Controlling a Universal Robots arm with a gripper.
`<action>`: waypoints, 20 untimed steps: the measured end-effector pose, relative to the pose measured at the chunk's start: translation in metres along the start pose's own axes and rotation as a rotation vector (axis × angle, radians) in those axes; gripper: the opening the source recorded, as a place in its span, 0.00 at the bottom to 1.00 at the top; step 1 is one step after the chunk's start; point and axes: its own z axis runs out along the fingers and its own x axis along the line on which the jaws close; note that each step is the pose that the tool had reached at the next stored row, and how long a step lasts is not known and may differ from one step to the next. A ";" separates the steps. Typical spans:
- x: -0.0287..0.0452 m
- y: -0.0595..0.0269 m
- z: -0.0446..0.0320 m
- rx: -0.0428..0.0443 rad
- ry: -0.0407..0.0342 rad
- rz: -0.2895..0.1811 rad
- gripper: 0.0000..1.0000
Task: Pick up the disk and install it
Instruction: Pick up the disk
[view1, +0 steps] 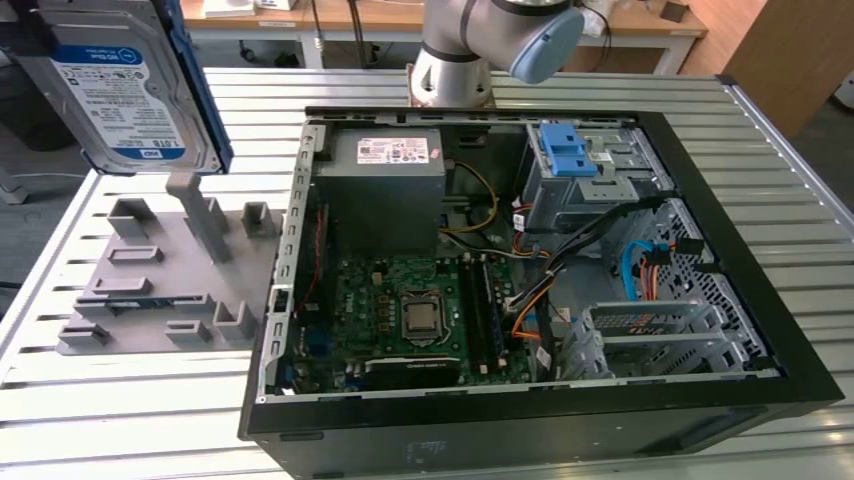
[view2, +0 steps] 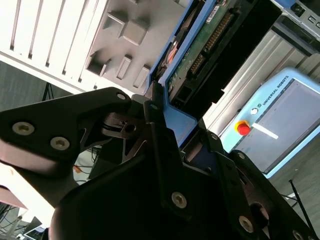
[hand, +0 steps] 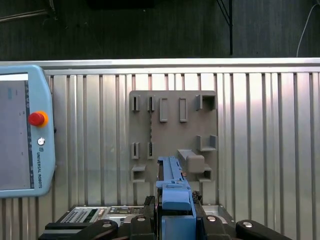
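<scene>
Disk (view1: 127, 80): held aloft over the grey fixture plate (view1: 147, 270) on the slatted tabletop (view1: 134, 430), at the exterior view's left, outside the open computer case (view1: 534, 425). Claw (view2: 172, 125): part open, pinching the disk's blue bracket at one end, with the circuit-board side showing in the second wrist view. Drive cage (view1: 587, 185), topped with light-blue tabs: well apart from the disk, with loose cables (view1: 641, 260) crowding just beside it. Hazards (my reading only): a drive held by one end may pivot or slip in the grip; a tilted disk could jam at the cage mouth; wiring could snag the bracket.
</scene>
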 end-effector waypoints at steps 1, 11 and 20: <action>0.0000 0.0000 0.0000 0.0000 0.0001 0.000 0.37; -0.0001 -0.0027 -0.0001 -0.0001 0.0001 0.000 0.37; -0.0001 -0.0052 -0.0001 -0.0001 0.0001 0.000 0.37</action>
